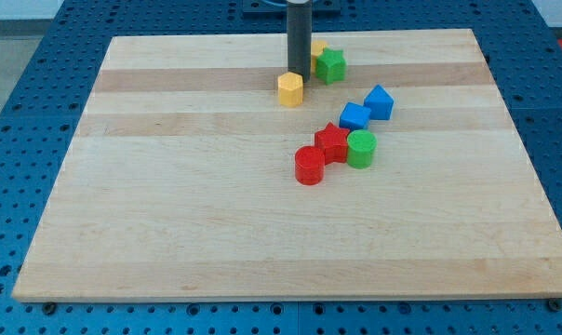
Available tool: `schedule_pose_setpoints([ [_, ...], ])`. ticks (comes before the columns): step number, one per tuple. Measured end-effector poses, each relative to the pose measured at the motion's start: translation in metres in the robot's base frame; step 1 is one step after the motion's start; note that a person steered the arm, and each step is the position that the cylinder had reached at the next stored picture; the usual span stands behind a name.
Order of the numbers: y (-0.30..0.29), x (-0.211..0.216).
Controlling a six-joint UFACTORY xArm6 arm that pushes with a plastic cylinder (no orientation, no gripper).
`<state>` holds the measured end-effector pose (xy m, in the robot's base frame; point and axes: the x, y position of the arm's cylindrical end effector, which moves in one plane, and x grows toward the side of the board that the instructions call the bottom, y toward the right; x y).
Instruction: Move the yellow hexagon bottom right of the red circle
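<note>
Resting on a blue perforated bench (pixel 20 112), a pale wooden surface (pixel 169 214) fills nearly the whole view, its planks running from the view's left to the view's right. The room beyond is mostly out of shot. A dark rod descends from the view's top, and my tip (pixel 299 74) stands just behind the yellow hexagon (pixel 290 89), at its upper edge, touching or all but touching it. The arm carries no gripper, so there is nothing to spread or pinch; the rod alone does the pushing.

The job appears barely begun. The yellow hexagon sits well above the red circle (pixel 310 166), slightly to the view's left of it, and must travel down past the middle cluster to land below and to the view's right of that circle. That ground looks open, though the cluster lies close to a direct path.

The cluster itself: a red star-like block (pixel 332 142) touching the red circle, a green cylinder (pixel 361 149) beside it, and two blue blocks (pixel 355 115) (pixel 379 101) just above. Near the rod sit a green star-like block (pixel 331 65) and a second yellow block (pixel 316 49), partly hidden.
</note>
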<state>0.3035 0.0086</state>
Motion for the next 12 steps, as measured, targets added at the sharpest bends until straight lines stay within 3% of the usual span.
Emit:
schedule_pose_setpoints([
  [4,-0.025,0.054],
  [9,-0.058,0.159],
  [12,-0.1,0.172],
])
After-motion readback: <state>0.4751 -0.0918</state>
